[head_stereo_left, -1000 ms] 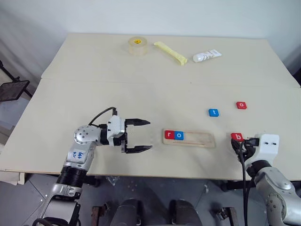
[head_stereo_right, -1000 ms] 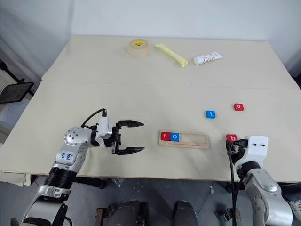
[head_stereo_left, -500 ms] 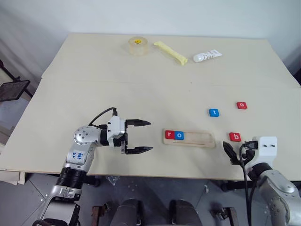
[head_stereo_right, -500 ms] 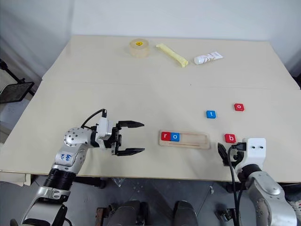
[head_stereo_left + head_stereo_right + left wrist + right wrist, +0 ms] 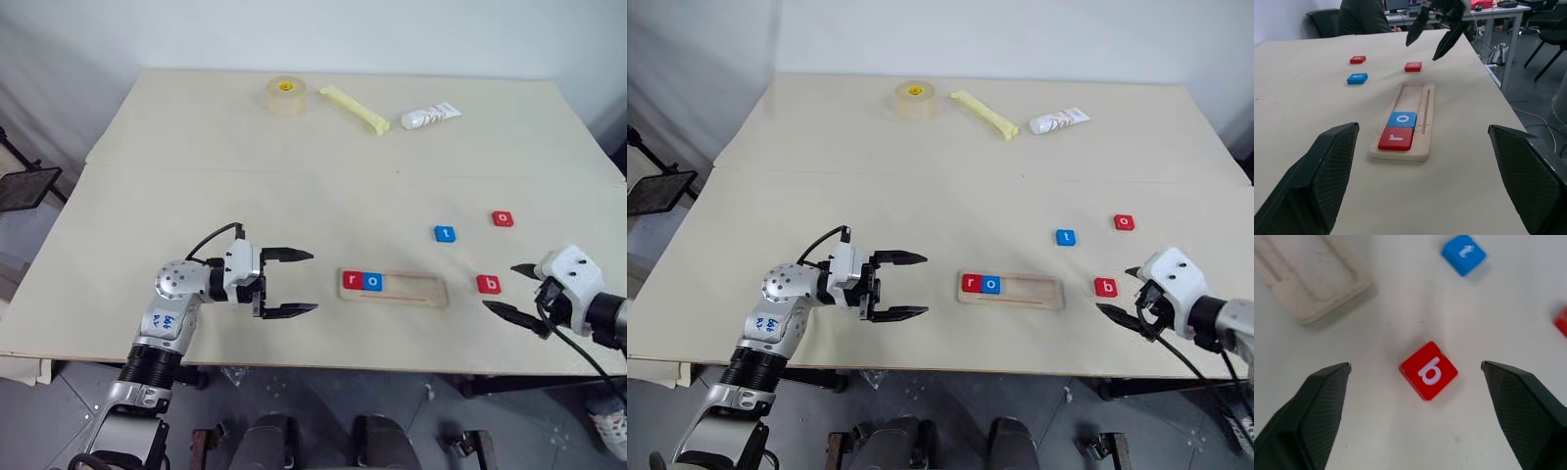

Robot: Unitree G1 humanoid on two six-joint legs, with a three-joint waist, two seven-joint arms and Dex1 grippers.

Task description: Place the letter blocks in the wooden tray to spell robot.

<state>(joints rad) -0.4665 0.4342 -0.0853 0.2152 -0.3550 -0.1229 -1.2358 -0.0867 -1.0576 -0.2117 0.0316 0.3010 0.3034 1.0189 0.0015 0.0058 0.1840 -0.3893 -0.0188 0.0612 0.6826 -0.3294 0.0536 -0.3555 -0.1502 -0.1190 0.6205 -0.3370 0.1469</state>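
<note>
Pale-wood long narrow tray (image 5: 394, 287) lies near the tabletop's (image 5: 196, 176) front edge, holding a red "r" tile (image 5: 352, 280) and blue "o" tile (image 5: 372, 282) at its left end. Three tiles lie loose to its right: red "b" (image 5: 488, 284), blue "t" (image 5: 445, 234), red "o" (image 5: 503, 218). Both the left tool (image 5: 291, 283) and right tool (image 5: 522, 292) are spread and empty.

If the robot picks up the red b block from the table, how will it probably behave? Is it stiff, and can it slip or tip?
The red b block looks like a flat, hard square tile, so it is probably stiff and light. It lies flat on the table, so tipping or rolling seems unlikely. Its edges look thin and smooth, so it may slide when the open right gripper closes on it.
</note>
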